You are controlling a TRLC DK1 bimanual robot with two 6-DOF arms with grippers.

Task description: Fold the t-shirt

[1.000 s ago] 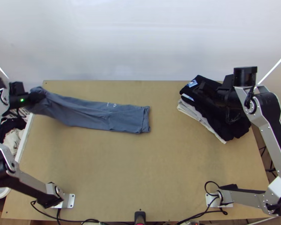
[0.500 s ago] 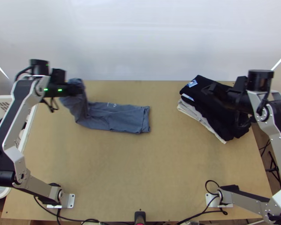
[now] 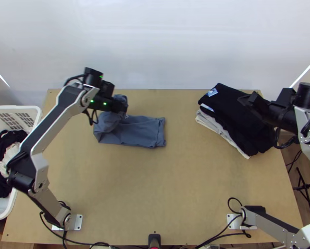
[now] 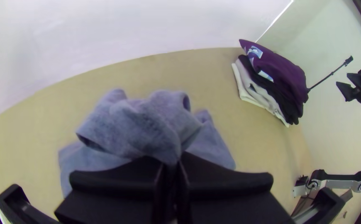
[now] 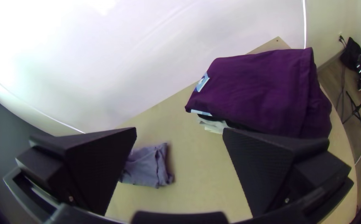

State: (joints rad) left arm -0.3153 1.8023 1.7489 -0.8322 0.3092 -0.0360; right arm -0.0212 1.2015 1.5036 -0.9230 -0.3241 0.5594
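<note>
Frame: clock as in the top view, 12 at the table's far edge.
Shirt: blue-grey cloth t-shirt [image 3: 140, 135], left of middle on the light wooden table [image 3: 155, 182]; flat part is a narrow strip, long axis roughly 9 to 3, its 9 o'clock end raised and bunched.
Left gripper: black wide-fingered left gripper [image 4: 172, 161], pinched on the raised end; cloth runs between its fingers.
Right gripper: black right gripper [image 5: 179, 129], fingers wide, nothing between them, above the folded pile.
Key relation: strip's finished end lies toward 4 o'clock from the left gripper. Left arm is nearer and has the cloth, so likely its move.
Next: probably carry the raised end toward 3, square it over the strip, lower, release. Looks like a late fold.
Edges: shirt sits nearer the 12 o'clock edge; white plastic laundry basket [image 3: 38, 112] at 9, folded pile of dark and pale garments [image 3: 233, 120] at 3.
Room: most tabletop toward 6; a gap at 3 before the pile.
Risk: bunched layer may land skewed toward 12.
</note>
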